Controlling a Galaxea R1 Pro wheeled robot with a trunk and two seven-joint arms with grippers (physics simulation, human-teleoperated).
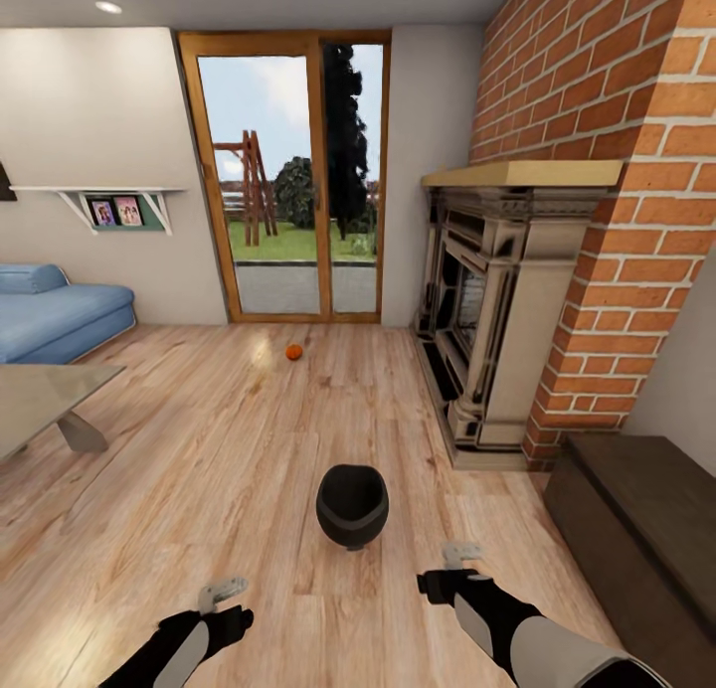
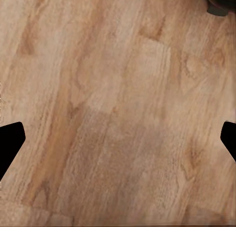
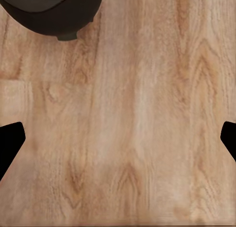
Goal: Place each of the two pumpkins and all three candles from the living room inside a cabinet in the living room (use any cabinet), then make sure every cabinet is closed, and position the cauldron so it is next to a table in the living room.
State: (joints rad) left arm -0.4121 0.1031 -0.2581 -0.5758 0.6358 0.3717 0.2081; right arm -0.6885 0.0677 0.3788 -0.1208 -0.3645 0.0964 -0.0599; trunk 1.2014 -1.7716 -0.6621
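The cauldron [image 1: 352,506] stands upright on the wooden floor [image 1: 199,489], its wide mouth open and its inside dark. It sits in the middle of the room just ahead of the two arms, well apart from the glass-topped worktop [image 1: 45,395] at the left. A slice of its black belly and one small foot also shows at the edge of the right wrist view [image 3: 54,13], and a smaller dark corner of it in the left wrist view [image 2: 219,0].

Farther off, one pumpkin [image 1: 293,352] lies on the floor near the glazed patio door [image 1: 288,181]; at this range it is only a small orange ball, so its stem cannot be made out.

The left tool [image 1: 221,592] and the right tool [image 1: 460,553] hang low over bare floor on either side of the cauldron, touching nothing. In each wrist view the two dark fingertips [image 2: 11,143] [image 3: 11,143] sit at opposite edges with plain planks between them, so both tools are spread wide and hold nothing.

To the right, the long dark-brown cabinet [image 1: 636,539] runs along the wall, its front flush and shut as far as the angle shows. Beside it stands the carved fireplace [image 1: 497,320] set in a red brick chimney breast [image 1: 597,101]. At the far left are a blue sofa [image 1: 55,315] and a wall shelf [image 1: 109,203] with two framed pictures.
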